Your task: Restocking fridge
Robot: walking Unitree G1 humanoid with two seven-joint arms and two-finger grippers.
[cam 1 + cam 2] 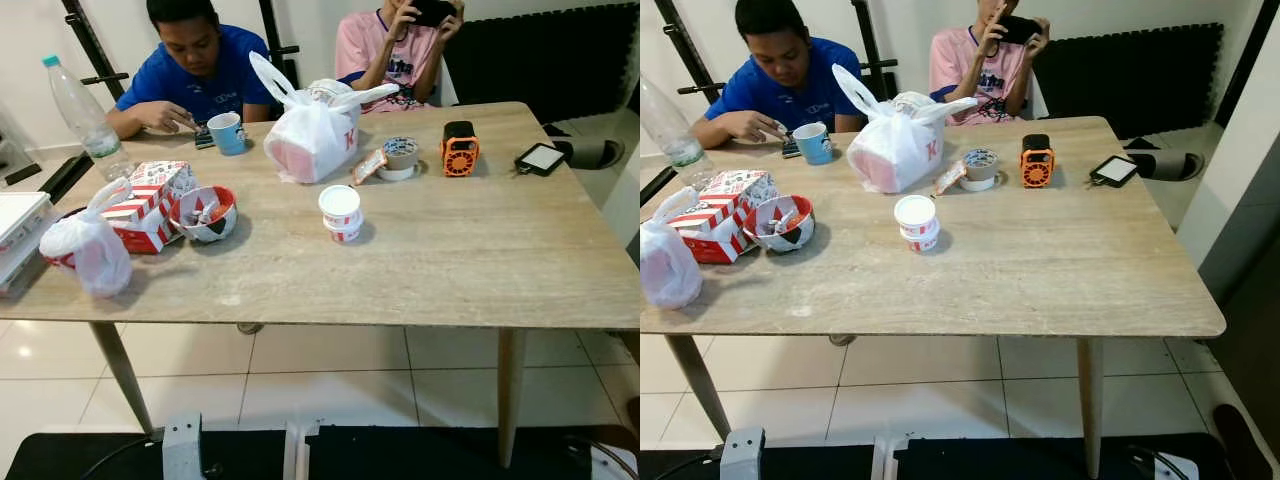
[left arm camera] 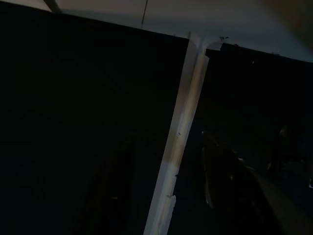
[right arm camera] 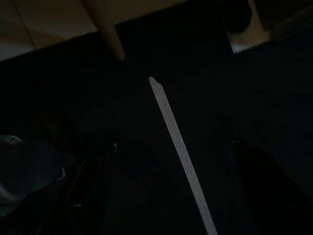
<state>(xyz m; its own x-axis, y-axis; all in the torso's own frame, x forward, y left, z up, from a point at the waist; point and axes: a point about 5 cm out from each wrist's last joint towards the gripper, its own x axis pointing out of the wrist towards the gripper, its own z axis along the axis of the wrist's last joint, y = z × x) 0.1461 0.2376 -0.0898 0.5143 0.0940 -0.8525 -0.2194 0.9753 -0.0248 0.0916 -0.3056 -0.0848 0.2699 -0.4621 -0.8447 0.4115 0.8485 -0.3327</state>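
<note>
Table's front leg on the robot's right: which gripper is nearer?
Right, probably. The right gripper hangs over the black mat, the front leg just ahead; the left gripper hangs over the mat seam.

Dark black mat (image 2: 73,122), pale seam strip (image 2: 183,127), light floor (image 2: 220,19) beyond

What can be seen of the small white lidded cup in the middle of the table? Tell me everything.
The small white lidded cup stands upright on the pale wood-look table, near its middle, stacked with another like it. It looks like a paper or plastic tub with a flat white lid and red markings round its lower wall. The lid is on. The big white plastic bag sits behind it, apart; only the other tub touches it.
</note>
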